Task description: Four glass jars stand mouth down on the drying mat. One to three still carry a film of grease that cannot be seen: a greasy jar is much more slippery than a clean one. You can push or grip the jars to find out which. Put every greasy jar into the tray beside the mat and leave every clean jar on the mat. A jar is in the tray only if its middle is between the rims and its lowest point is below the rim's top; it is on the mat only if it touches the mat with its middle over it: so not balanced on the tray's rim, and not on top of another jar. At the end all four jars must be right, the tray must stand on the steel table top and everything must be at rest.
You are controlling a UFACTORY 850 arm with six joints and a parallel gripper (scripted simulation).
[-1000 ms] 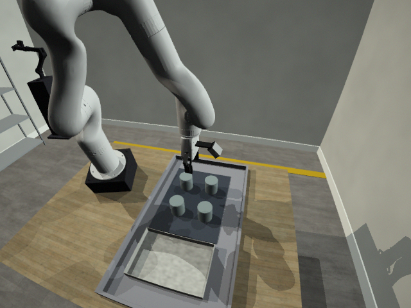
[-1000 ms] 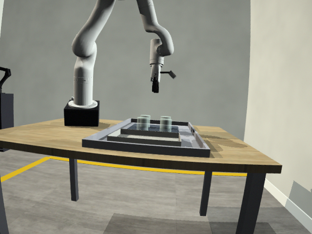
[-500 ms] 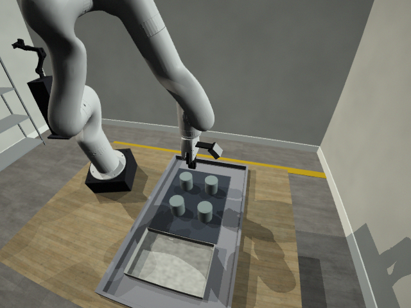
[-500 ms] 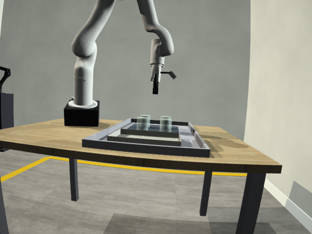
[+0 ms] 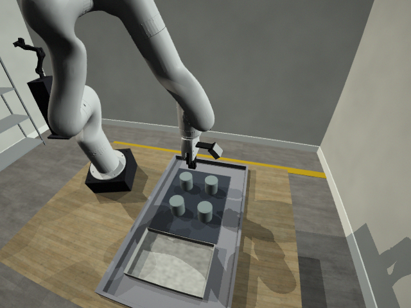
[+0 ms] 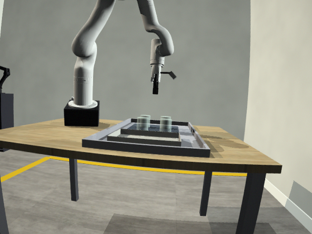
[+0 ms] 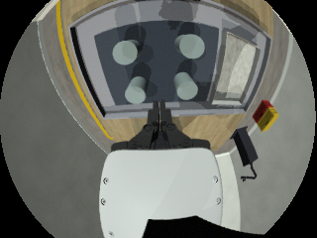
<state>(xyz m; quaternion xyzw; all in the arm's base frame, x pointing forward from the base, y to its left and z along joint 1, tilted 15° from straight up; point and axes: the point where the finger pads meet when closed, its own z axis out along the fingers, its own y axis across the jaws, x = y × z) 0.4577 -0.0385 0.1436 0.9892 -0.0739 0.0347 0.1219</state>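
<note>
Your tool (image 6: 155, 92) is clenched on nothing, high above the four pale glass jars (image 5: 185, 180) on the dark mat (image 5: 221, 181). Lower it beside the nearest jar and push gently, low on its wall.

Light is even and soft, fairly bright, coming from above. The arm throws broad, blurred shadows across the wooden table (image 5: 271, 199) beyond the claw (image 5: 191, 164) and a sharper one onto the side wall (image 5: 381, 251). The jars cast short dark patches on the mat (image 5: 219, 228) below the claw. No glare. The wrist view is a fisheye circle, bent at its rim, with black corners and coarse detail.
</note>
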